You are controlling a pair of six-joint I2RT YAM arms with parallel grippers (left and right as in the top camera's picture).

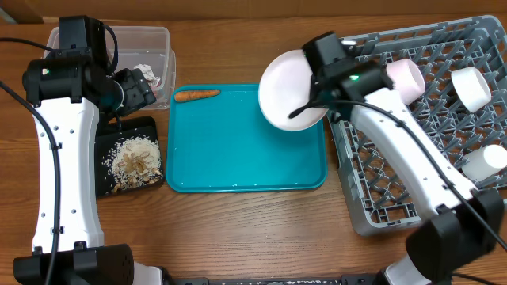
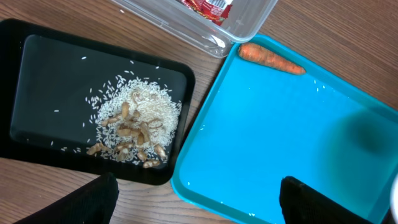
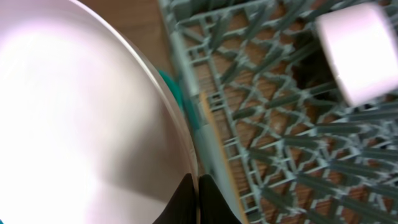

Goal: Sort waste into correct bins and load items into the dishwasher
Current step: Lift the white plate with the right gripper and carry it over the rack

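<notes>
Between right fingers [image 3: 184,202] | pink plate [image 3: 81,118] rim clamped | beside rack [image 3: 273,143]

Left arm [image 1: 63,186] and right arm [image 1: 400,146]: white shells, black joints, cables [image 1: 55,170] and fingers [image 2: 93,202], small green lights [image 1: 351,77]

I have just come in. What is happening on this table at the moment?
A clean-up is in progress. The right hand is shut on the rim of the pale pink plate, holding it above the teal tray's right corner, beside the grey dish rack, where cups and bowls lie. The left hand hangs open above the black tray of food scraps. One carrot lies on the teal tray.
</notes>
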